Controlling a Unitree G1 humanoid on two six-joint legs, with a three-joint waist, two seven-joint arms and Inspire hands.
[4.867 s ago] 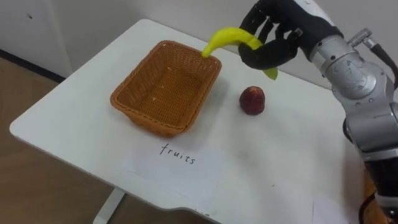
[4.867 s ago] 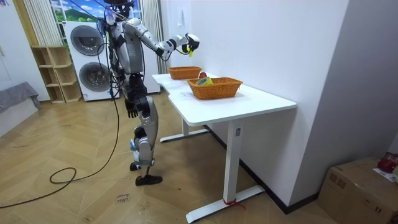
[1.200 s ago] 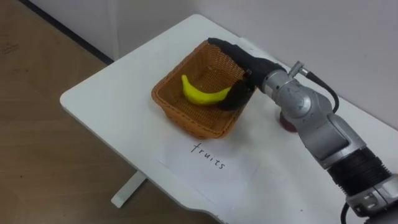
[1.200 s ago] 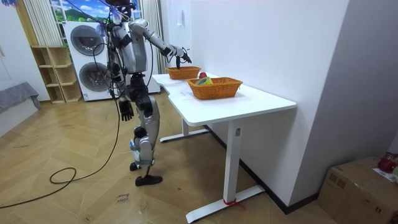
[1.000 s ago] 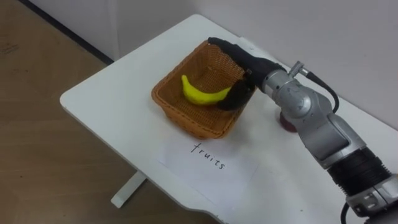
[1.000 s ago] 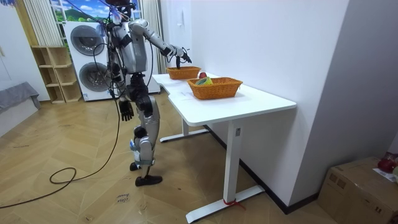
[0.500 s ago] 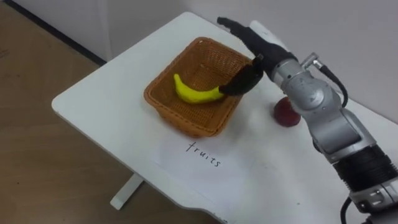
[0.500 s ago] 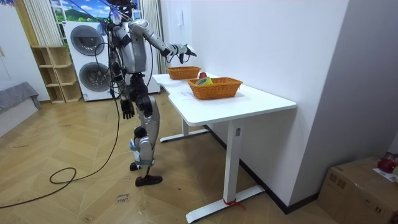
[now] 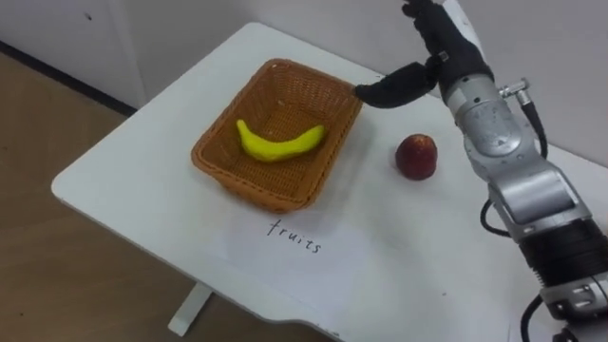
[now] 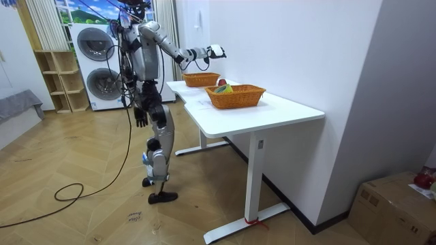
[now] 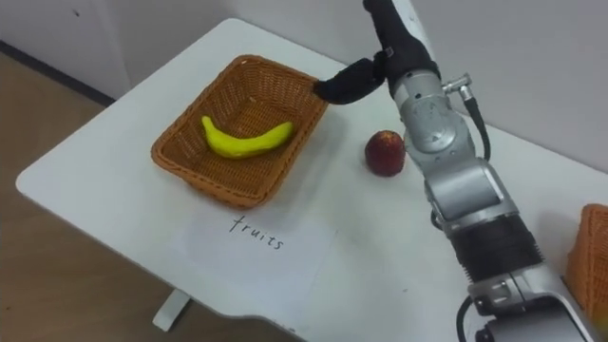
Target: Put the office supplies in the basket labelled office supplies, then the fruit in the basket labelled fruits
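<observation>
A yellow banana (image 9: 277, 142) (image 11: 244, 139) lies inside the brown wicker basket (image 9: 218, 163) (image 11: 176, 156), which stands on the white table above a paper sheet marked for fruit (image 9: 296, 237). A red apple (image 9: 416, 156) (image 11: 385, 152) rests on the table to the basket's right. My right hand (image 9: 432, 59) (image 11: 375, 59) is open and empty, raised above the basket's far right corner and beyond the apple. In the room view my left hand (image 10: 141, 116) hangs at my side by the hip.
A second wicker basket (image 10: 235, 95) (image 11: 591, 255) with items in it stands further along the table to my right. The table's near edge (image 9: 123, 223) drops to the wooden floor. A white wall runs behind the table.
My right hand has lifted out of the basket and drawn back to the right, leaving the banana lying inside. The apple has come out from behind my arm. The camera shifted a little.
</observation>
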